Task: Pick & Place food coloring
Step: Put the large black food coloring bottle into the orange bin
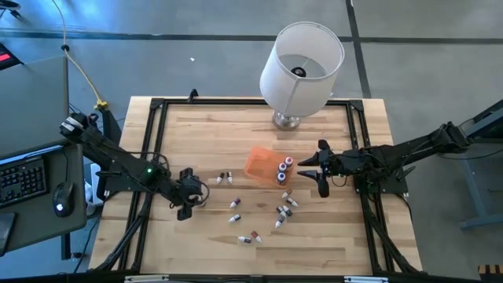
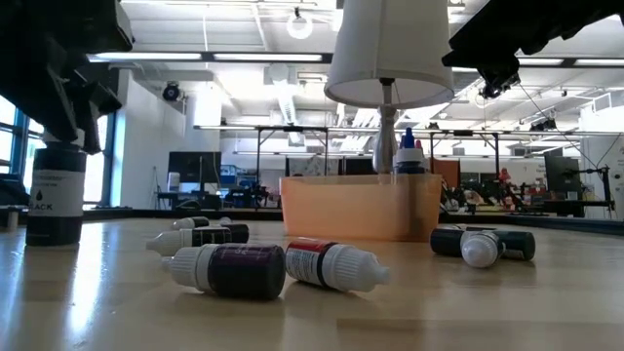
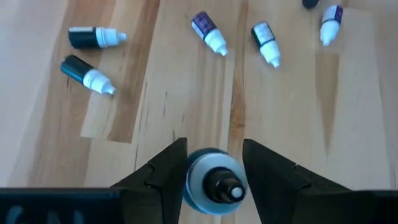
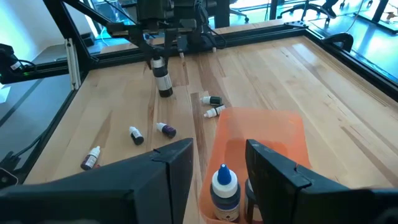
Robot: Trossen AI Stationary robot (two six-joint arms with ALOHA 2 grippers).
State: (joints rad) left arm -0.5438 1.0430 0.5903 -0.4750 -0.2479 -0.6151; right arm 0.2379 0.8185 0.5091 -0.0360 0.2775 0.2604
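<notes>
I had the left gripper (image 1: 189,206) over the left part of the table (image 1: 338,236), its fingers (image 3: 163,171) clamped on a black-labelled bottle (image 4: 163,78) held upright, base at or just above the wood; I couldn't tell which from the low view. The right gripper (image 1: 322,169) hung just beside the orange box (image 1: 259,163), over the bottles standing in it, jaws apart with nothing between them.

By my count two or three bottles stood in the box already, among them a blue-tipped one (image 4: 224,186). The rest of the food coloring lay loose on the wood: a pair (image 1: 225,178) near the left gripper, a cluster (image 1: 284,207) just in front of the box, and singles (image 1: 250,237) nearer the front edge. I judged the job well short of half done, with most bottles yet to go in. The lamp (image 1: 300,67) stood at the back, clear of the work.
</notes>
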